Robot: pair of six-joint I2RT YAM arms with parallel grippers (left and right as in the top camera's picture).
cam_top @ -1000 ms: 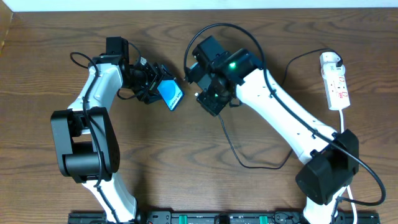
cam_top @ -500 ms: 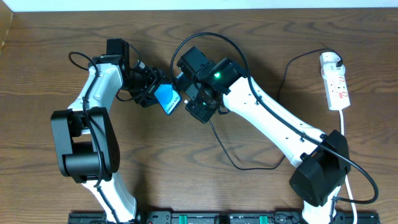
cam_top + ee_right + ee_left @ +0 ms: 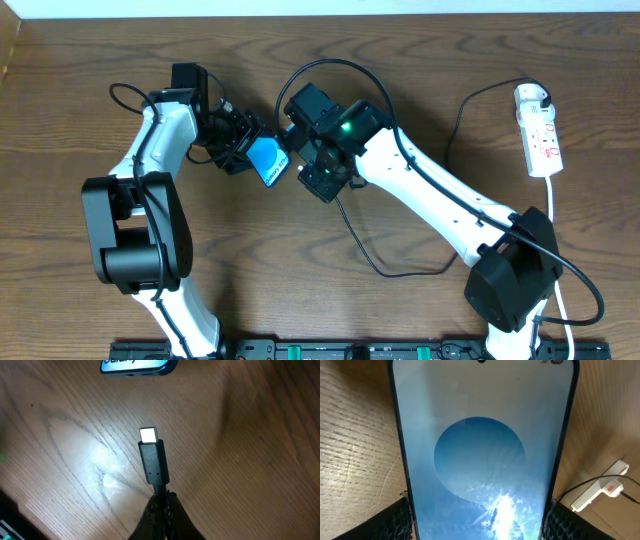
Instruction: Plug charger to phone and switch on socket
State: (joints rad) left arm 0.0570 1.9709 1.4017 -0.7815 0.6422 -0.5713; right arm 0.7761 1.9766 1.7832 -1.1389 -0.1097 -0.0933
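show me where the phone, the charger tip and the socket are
phone (image 3: 480, 455), left wrist view, middle of the lit screen
charger (image 3: 154, 462), right wrist view, black connector housing
socket (image 3: 541, 135), overhead view, middle of the white strip

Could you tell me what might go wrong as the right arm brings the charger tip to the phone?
1. The right gripper pinches the charger on the cable just behind the connector, so the tip may flex aside instead of entering the port.
2. The left gripper holds the phone only by its side edges, tilted; an insertion push could make it slip or pivot.
3. The tip looks slightly angled to the phone's bottom edge and may scrape it.
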